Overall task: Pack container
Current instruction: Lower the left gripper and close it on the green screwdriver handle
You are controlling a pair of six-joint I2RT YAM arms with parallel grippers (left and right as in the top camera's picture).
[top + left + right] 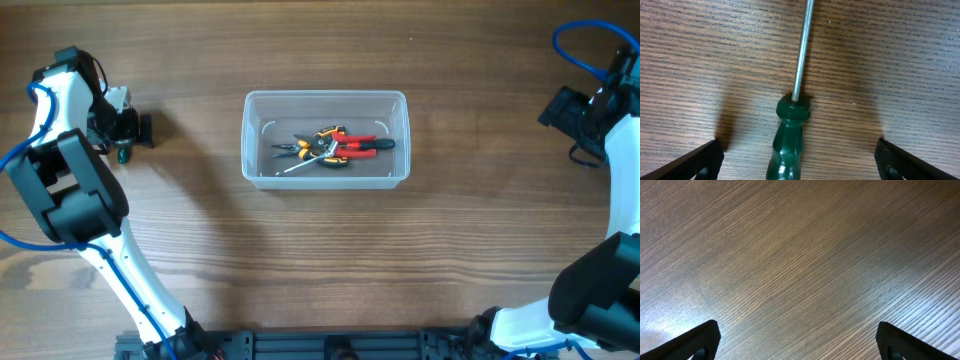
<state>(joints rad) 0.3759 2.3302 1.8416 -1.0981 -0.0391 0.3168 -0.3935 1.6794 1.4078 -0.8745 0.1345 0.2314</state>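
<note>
The container [326,97], a clear plastic bin, stands mid-table and holds several hand tools [335,146], among them red-handled pliers. A green-handled screwdriver [789,145] lies on the wood at the far left, its metal shaft pointing away from the wrist camera. My left gripper [799,150] hangs open over it, one finger on each side of the handle and both well apart from it. In the overhead view the left gripper [128,132] hides most of the screwdriver [122,155]. My right gripper [797,330] is open over bare wood at the far right [562,108].
The wooden table [320,260] spreads around the bin. The left arm's white links [80,190] run down the left side and the right arm [610,270] down the right side.
</note>
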